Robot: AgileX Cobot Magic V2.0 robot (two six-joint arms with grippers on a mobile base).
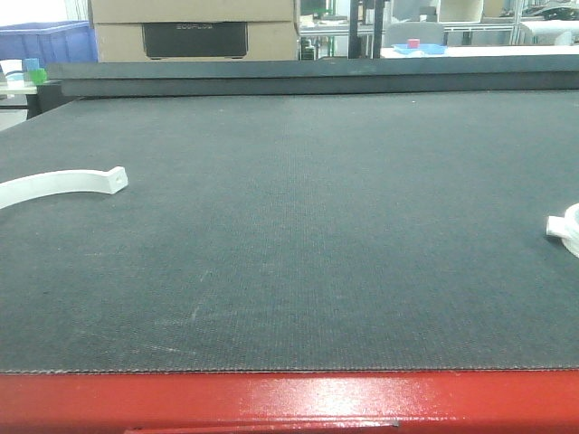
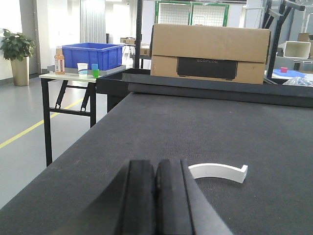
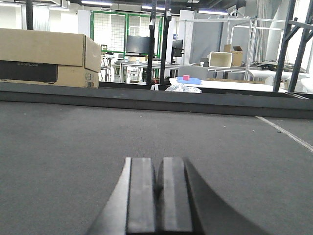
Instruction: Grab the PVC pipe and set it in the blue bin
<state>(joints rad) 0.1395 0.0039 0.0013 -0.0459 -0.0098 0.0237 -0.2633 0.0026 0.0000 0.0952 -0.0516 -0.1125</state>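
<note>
A white curved PVC pipe piece point(image 1: 54, 185) lies flat at the left edge of the dark mat. The left wrist view shows it point(image 2: 215, 171) just ahead and to the right of my left gripper point(image 2: 156, 164), not touching it. A second white piece point(image 1: 568, 226) is cut off at the mat's right edge. The blue bin point(image 2: 93, 54) stands on a side table beyond the far left corner and also shows in the front view point(image 1: 45, 41). My left gripper is shut and holds nothing. My right gripper point(image 3: 159, 161) is shut over bare mat. Neither gripper appears in the front view.
A raised dark ledge point(image 1: 317, 77) runs along the table's far edge, with a cardboard box point(image 2: 210, 51) behind it. The side table point(image 2: 54, 77) carries a bottle and small cups beside the bin. A red rim point(image 1: 289, 402) marks the near edge.
</note>
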